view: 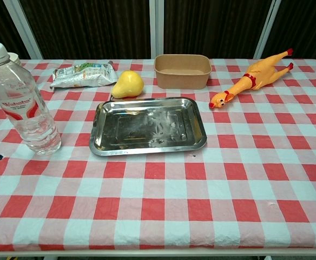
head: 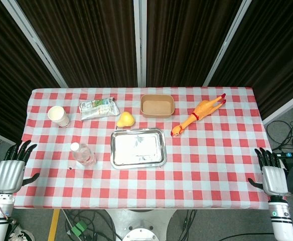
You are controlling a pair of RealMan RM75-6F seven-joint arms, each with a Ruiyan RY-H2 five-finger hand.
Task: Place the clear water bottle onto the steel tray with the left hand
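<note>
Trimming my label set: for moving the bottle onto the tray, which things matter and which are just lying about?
Job: clear water bottle, steel tray, left hand.
Lying about: paper cup, snack packet, yellow pear, brown box, rubber chicken, right hand.

Left hand (head: 11,170) sits off the table's left edge, fingers spread, holding nothing. Bare checked cloth (head: 51,186) lies between it and the clear water bottle (head: 83,154), which stands upright inboard of the hand. Beyond the bottle, the steel tray (head: 138,148) lies just beside it, nothing between them. Farther from the hand, a paper cup (head: 58,116), snack packet (head: 98,108) and yellow pear (head: 126,119) crowd the far side; the pear is close to the tray's far rim.
</note>
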